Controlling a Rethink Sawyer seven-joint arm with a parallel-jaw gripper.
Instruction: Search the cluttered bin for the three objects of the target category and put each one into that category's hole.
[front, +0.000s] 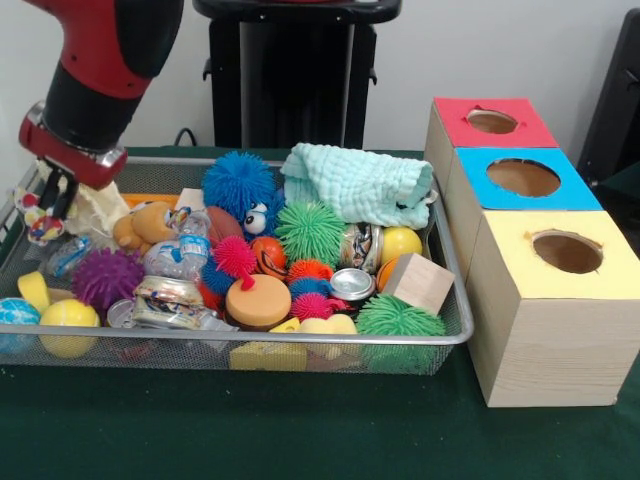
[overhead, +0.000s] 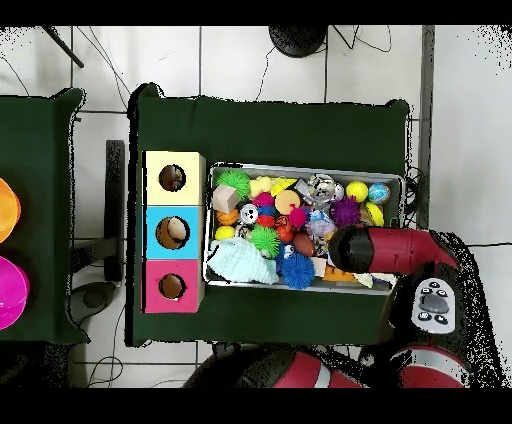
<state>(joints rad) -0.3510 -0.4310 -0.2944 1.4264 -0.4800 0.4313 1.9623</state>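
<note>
— From the front, where are the jaws (front: 45, 205) now?

— Down at the far corner of the wire bin (front: 455, 300), pressed in on a small colourful toy (front: 42, 226). I'd call it pinched, though the toy is too small for me to name. Beside them sits a teddy bear (front: 143, 226), then a crushed water bottle (front: 178, 256) and a big blue spiky ball (front: 238, 184).

— And the boxes?

— Well off to the other side of the bin from the jaws: red box (front: 492, 123), blue box (front: 523, 178), yellow box (front: 567, 252), each with a hole on top. I can't see anything in the holes from here.

— From above?

— The arm (overhead: 385, 250) covers the jaws, so that view tells nothing of them. The blue box (overhead: 173, 232) seems to have something pale in its hole; I can't say what. The bin (overhead: 404, 195) looks full.

— So how far along?

— Early, I'd guess. Sorting mostly remains, and I can't tell the target category.
</note>
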